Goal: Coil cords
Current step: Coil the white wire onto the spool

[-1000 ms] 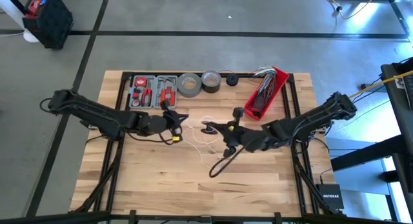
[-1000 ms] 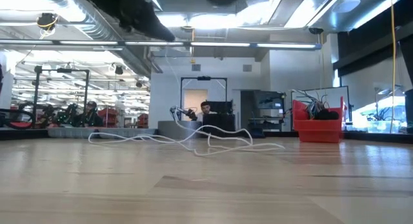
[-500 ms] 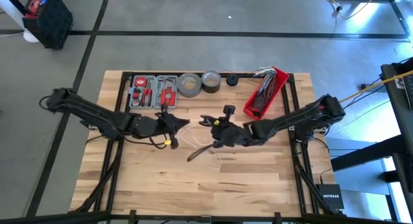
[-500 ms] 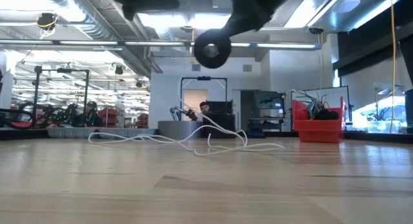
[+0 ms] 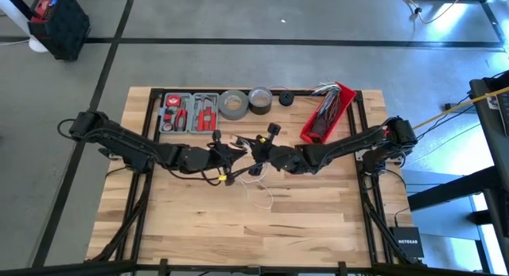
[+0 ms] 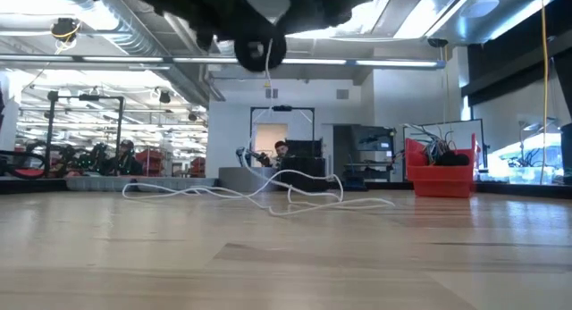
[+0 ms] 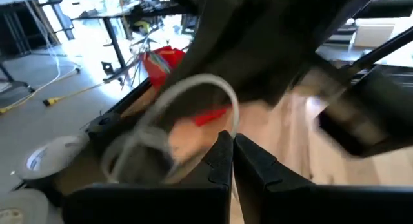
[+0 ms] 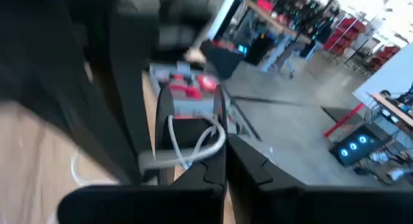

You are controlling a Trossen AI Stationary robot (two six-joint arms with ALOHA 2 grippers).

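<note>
Above mid-table the left gripper point(image 5: 232, 154) and right gripper point(image 5: 256, 153) met, each clenched on the cord point(image 5: 258, 193), whose slack trailed across the wood below; crowded so close, they risked colliding or tangling it.

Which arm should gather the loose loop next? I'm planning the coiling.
Probably the left: its tool sits nearer the slack white cable; the right tool, also shut on cable, can anchor.

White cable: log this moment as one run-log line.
stage: coiling | left gripper: shut on white cable | right gripper: shut on white cable | grippers: close together mid-table | cable: partly loose on table
</note>
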